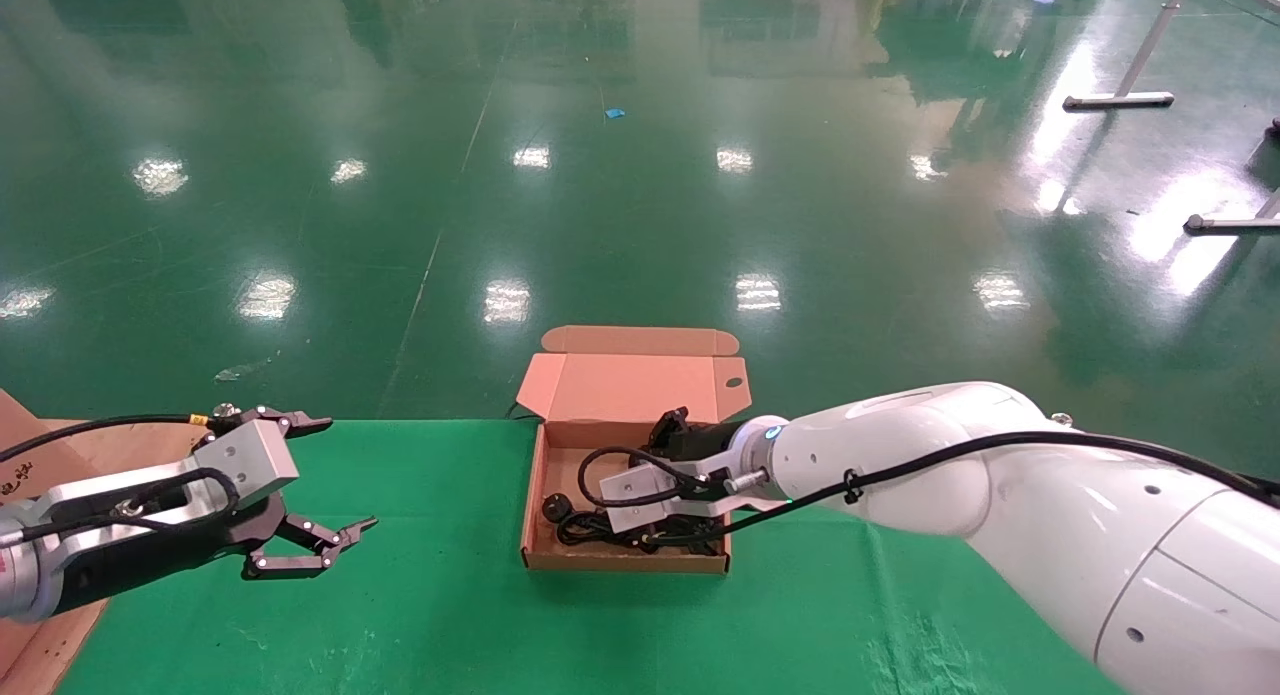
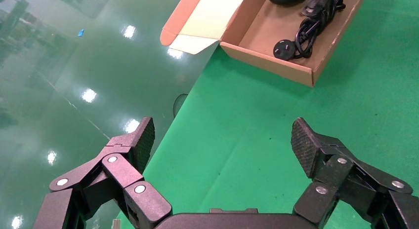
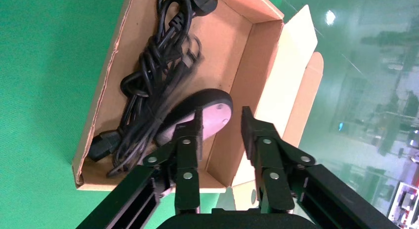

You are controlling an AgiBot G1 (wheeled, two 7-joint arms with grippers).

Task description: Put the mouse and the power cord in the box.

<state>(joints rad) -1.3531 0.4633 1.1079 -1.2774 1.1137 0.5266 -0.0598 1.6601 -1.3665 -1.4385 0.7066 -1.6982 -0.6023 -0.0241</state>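
The brown box [image 1: 625, 563] sits open on the green table, its lid [image 1: 640, 385] folded back at the far side. The power cord [image 1: 590, 525] lies bundled inside along the near wall, and in the right wrist view the cord [image 3: 153, 76] fills one side of the box [image 3: 257, 71]. The mouse [image 3: 212, 115] rests in the box with its pale underside up. My right gripper [image 3: 222, 113] hovers just above it, open, one finger beside the mouse, gripping nothing. In the head view this gripper [image 1: 668, 423] hides the mouse. My left gripper [image 1: 345, 472] hangs open at the table's left.
A flat brown board [image 1: 30, 625] lies under my left arm at the table's left edge. The table's far edge runs just behind the box, with glossy green floor beyond. From the left wrist, the box [image 2: 276, 66] is seen ahead of the left gripper [image 2: 222, 128].
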